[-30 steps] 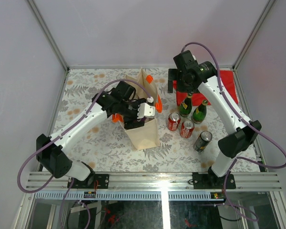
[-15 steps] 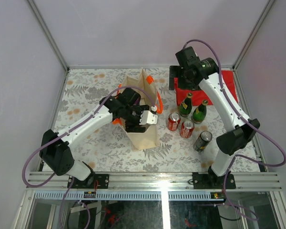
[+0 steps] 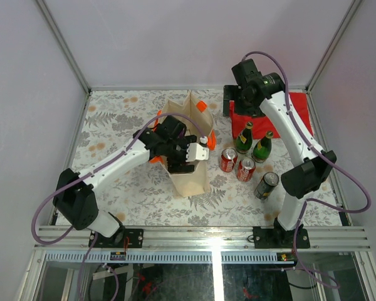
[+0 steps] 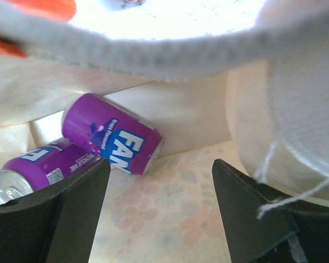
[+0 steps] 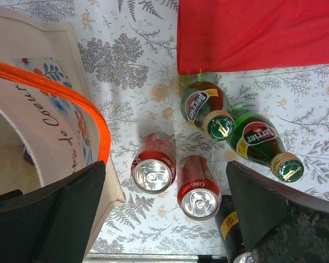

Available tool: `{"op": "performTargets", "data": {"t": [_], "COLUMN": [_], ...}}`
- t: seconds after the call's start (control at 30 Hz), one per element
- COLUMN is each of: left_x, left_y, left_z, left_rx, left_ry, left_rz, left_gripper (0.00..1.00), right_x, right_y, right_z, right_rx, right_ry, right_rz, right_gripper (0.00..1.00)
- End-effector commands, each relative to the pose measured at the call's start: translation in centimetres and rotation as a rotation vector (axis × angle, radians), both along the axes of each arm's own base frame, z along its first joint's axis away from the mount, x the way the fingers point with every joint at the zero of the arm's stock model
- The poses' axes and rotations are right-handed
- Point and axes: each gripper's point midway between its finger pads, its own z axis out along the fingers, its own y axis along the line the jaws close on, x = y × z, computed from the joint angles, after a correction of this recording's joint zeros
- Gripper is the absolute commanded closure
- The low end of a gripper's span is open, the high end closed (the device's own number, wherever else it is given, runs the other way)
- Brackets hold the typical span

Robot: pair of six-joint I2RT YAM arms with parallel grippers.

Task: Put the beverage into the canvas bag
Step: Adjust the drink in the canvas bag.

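Note:
The canvas bag [image 3: 191, 172] stands open in the middle of the table, beige with orange handles [image 5: 55, 90]. My left gripper [image 3: 191, 160] reaches down into its mouth. In the left wrist view it [image 4: 162, 213] is open with nothing between its fingers, above the bag's floor. Two purple Fanta cans [image 4: 112, 134] [image 4: 35, 164] lie against the bag's inner wall [image 4: 197, 115]. My right gripper [image 5: 164, 203] is open and empty, high above two upright red cola cans [image 5: 153, 170] [image 5: 198, 192]. In the top view it [image 3: 235, 106] hangs near the red cloth.
Two green bottles [image 3: 243, 138] [image 3: 262, 147] and a black can [image 3: 266, 185] stand beside the red cans [image 3: 228, 160] [image 3: 245, 169], right of the bag. A flat red cloth [image 3: 297, 110] lies at the back right. White walls enclose the table.
My left gripper has moved a little further over and into the bag's mouth. The right arm has drawn back slightly towards the rear. The bag's orange handle has shifted.

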Motion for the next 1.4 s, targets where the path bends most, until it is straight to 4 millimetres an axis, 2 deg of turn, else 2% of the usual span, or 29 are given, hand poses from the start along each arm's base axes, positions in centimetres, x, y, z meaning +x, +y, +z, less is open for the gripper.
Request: {"op": "performTargets", "data": {"t": [0.0, 0.23, 0.33, 0.5, 0.73, 1.07, 1.27, 1.37], "left_x": [2.9, 6.5, 7.8, 9.2, 6.8, 2.4, 0.8, 0.8], "left_y": [0.5, 0.0, 0.2, 0.3, 0.2, 2.1, 1.4, 1.0], "left_z": [-1.5, -3.7, -5.2, -5.5, -6.2, -8.8, -9.0, -9.6], "left_rx": [0.035, 0.075, 0.100, 0.065, 0.055, 0.143, 0.161, 0.175], "left_ry": [-0.082, -0.147, -0.089, 0.017, 0.191, 0.321, 0.447, 0.487], "left_rz": [0.097, 0.156, 0.267, 0.491, 0.620, 0.602, 0.609, 0.625], "left_gripper": [0.24, 0.21, 0.21, 0.23, 0.26, 0.30, 0.30, 0.31], "right_x": [0.2, 0.3, 0.3, 0.0, -0.3, -0.7, -0.9, -0.8], "right_y": [-0.1, 0.0, -0.3, -0.9, -1.2, -1.2, -1.5, -1.5], "right_z": [1.5, 1.1, 1.2, 1.2, 0.9, 0.4, 0.6, 0.9], "right_rx": [0.022, 0.029, 0.023, 0.016, 0.016, 0.027, 0.026, 0.023], "right_ry": [-0.026, -0.016, -0.015, -0.015, -0.013, -0.011, -0.019, -0.025], "right_rz": [0.029, 0.032, 0.029, 0.007, -0.001, -0.011, -0.021, -0.026], "right_gripper": [0.01, 0.01, 0.01, 0.01, 0.01, 0.01, 0.01, 0.01]}}
